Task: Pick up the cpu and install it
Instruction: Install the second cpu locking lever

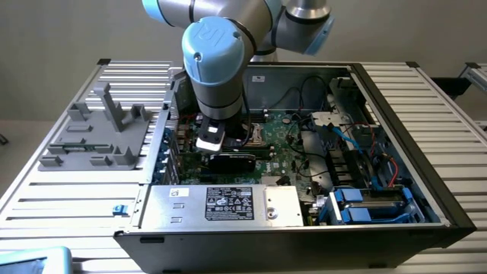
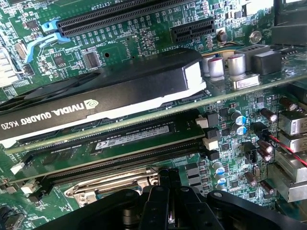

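Observation:
My gripper (image 2: 170,178) is low inside the open computer case (image 1: 396,103), just above the motherboard (image 2: 240,139). Its two dark fingers (image 2: 164,184) are pressed together with nothing visible between them. Right under the fingertips lies the dark socket with its shiny metal frame (image 2: 112,184), next to the memory slots (image 2: 120,155). The cpu is out of view. In the exterior view the blue-grey arm (image 1: 216,63) reaches straight down into the left part of the case.
A black NVIDIA graphics card (image 2: 96,96) stands upright close beside the gripper. Capacitors (image 2: 237,122) and cables (image 1: 346,142) crowd the board. A grey plastic fixture with upright posts (image 1: 99,134) sits on the slatted table at the exterior view's left. The power supply (image 1: 228,205) fills the left part of the case's near side.

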Robot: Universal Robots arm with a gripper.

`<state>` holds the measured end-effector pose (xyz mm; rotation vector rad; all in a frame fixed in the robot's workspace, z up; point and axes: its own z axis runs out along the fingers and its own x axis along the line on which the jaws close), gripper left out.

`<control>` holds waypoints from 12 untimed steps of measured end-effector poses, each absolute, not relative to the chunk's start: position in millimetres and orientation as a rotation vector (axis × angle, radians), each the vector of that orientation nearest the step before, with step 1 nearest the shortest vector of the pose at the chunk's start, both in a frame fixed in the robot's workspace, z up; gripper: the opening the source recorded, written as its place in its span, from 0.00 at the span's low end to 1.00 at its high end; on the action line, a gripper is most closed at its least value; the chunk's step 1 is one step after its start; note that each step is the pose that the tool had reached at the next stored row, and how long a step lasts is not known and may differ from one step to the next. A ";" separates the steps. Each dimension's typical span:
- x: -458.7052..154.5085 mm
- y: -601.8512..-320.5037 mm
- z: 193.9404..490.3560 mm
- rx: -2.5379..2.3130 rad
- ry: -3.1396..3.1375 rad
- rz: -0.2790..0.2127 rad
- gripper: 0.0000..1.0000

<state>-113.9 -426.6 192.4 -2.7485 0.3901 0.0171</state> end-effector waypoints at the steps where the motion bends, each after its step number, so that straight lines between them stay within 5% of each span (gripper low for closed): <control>1: -113.9 -426.6 192.4 -2.749 0.390 0.017 0.11; 12: -114.8 -426.7 192.2 -2.748 0.390 0.016 0.11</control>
